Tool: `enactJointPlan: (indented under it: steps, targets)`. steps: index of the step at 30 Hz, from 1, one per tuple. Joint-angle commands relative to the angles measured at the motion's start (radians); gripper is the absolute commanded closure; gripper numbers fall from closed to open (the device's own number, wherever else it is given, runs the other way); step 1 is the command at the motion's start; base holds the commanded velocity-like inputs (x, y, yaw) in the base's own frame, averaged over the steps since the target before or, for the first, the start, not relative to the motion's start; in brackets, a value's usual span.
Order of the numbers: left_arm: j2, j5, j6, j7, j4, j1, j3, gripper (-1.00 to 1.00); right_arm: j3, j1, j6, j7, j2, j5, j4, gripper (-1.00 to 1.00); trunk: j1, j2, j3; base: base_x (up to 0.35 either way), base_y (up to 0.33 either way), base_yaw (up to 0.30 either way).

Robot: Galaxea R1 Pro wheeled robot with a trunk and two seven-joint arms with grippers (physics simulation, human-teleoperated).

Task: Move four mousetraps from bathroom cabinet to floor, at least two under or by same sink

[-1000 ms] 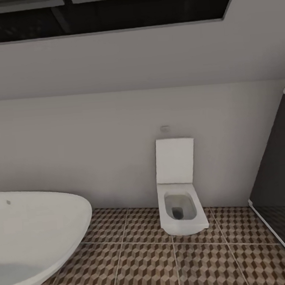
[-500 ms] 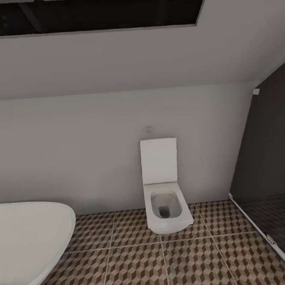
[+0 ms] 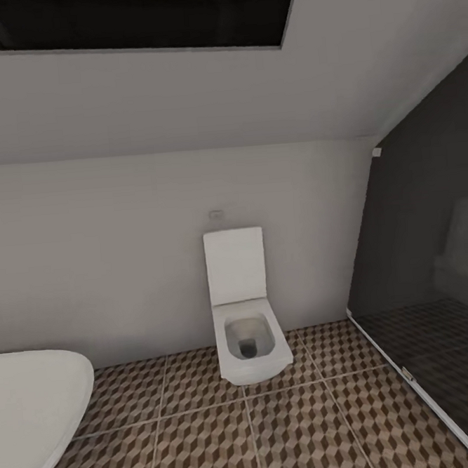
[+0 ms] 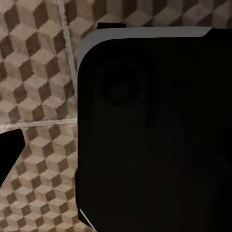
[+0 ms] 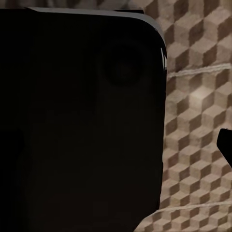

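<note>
The head camera pans right, so nothing in the room itself moves. The white square toilet now sits nearer the centre, the oval white bathtub slips toward the left edge, and the dark glass partition spreads wider.

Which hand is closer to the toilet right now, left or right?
Cannot tell. The toilet stands at the far wall; both wrist views look down on the bathroom floor beside a dark body, giving no relation to it.
</note>
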Motion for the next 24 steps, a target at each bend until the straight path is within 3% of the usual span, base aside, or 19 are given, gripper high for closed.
enactJointPlan:
  steps: [1,24]
  targets:
    - [0.0,0.003,-0.002,0.0,0.0,0.0,0.001,-1.0,-0.001,0.0,-0.004,0.0,0.0,-0.001,0.0,-1.0,0.0,0.0,-0.001,0.0,0.0,-0.251]
    - [-0.002,0.004,-0.002,0.0,0.0,0.0,0.004,-1.0,-0.001,0.0,-0.01,0.0,-0.002,-0.002,0.0,-1.0,0.0,0.0,-0.001,0.0,0.0,-0.251]
